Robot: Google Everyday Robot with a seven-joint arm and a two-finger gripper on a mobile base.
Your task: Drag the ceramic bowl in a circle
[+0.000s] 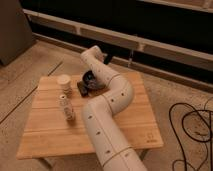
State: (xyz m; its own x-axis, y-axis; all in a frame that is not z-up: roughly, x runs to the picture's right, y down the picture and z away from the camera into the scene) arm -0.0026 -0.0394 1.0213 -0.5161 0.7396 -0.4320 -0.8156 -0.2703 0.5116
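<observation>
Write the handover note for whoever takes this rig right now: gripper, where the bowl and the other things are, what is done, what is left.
Gripper: shut, at the far end of the table by the ceramic bowl, mostly hidden behind the arm. Whether it grips the rim cannot be seen.
Ceramic bowl: far middle of the wooden table, partly covered by the arm.
Other things: white cup left of the bowl; small dark block just in front of it; clear bottle nearer the front left.
Done: arm has reached the bowl.
Left: how much of the circular drag remains cannot be told; check contact before continuing.
</observation>
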